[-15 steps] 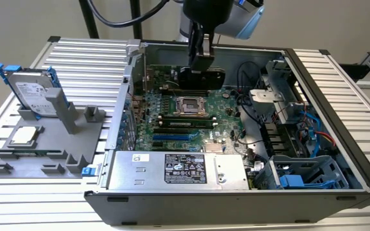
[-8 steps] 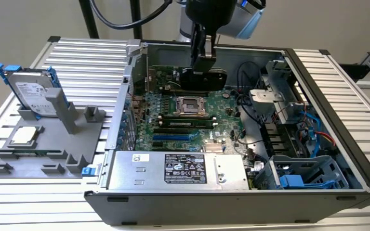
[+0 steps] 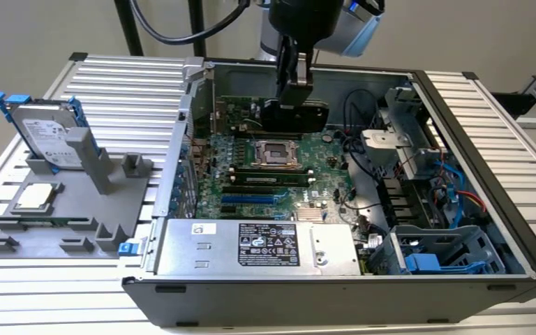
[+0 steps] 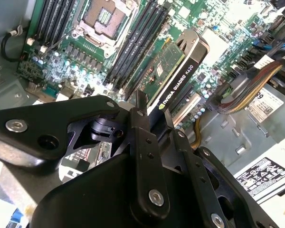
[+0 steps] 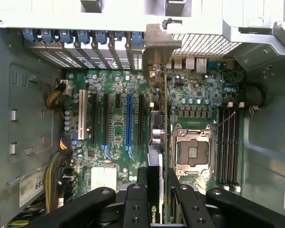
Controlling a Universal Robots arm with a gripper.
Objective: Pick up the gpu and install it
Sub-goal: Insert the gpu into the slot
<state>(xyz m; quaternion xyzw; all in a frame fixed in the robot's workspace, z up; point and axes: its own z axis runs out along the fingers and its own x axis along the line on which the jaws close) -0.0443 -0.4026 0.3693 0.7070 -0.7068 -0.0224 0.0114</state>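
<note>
Gripper (image 3: 292, 98): hangs from the arm inside the open computer case, above the motherboard near the case's far wall; its black fingers are closed down tight onto the upper edge of the gpu, seen in both wrist views.
Fingers (image 4: 145, 142): in the second wrist view two black bars pinch the card's edge between them, with no gap beyond the card's thickness.
Gpu (image 3: 296, 115): held on edge in the claw, upright over the board, black fan housing showing in the exterior view; in the second wrist view (image 4: 178, 78) the black shroud and green board face run away from the fingers; in the first wrist view (image 5: 157, 128) it shows edge-on, running between the expansion slots and the processor socket, its silver bracket end at the rear slot openings. Whether its connector is seated in a slot cannot be told.
Computer case (image 3: 491, 160): lies on its side, open upward, on the slatted metal table.
Motherboard (image 3: 249, 188): green, flat on the case floor, with the empty processor socket (image 3: 273, 153) just beside the card.
Power supply (image 3: 259, 248): silver box at the near edge of the case.
Grey fixture (image 3: 72, 209): on the table at the exterior view's left, right beside the case; holds the hard drive (image 3: 45, 132) upright in its blue frame and the square processor chip (image 3: 35, 197) lying flat.
</note>
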